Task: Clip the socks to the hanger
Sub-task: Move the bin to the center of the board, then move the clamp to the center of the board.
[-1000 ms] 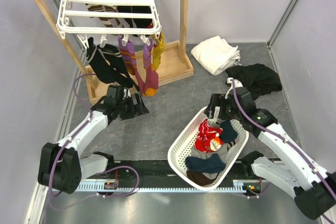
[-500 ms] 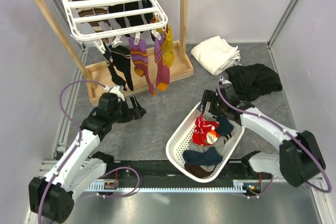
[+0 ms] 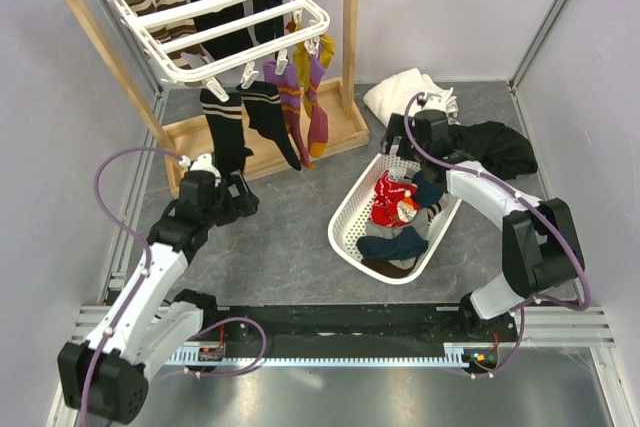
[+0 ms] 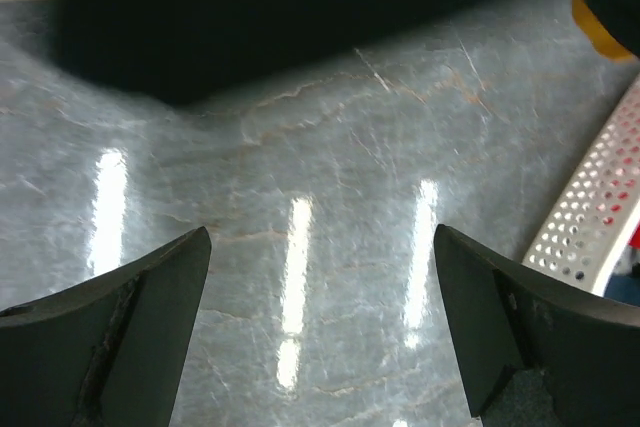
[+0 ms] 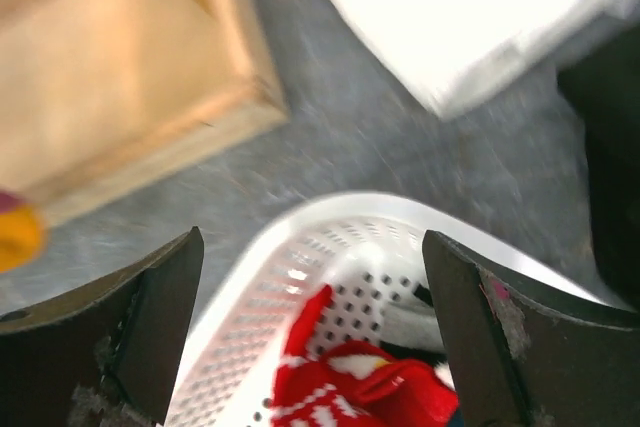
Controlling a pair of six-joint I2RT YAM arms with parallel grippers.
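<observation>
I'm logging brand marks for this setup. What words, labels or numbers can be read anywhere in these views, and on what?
None can be read.
The red socks in the basket carry a knitted pattern, not letters.
Small fittings on the base rail are too small to show any print.

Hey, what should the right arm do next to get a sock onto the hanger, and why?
Probably lower the right gripper onto the red sock and close. Its jaws stand open and empty above the far rim of the basket, that sock lies just under them, and nothing red hangs on the hanger.
</observation>
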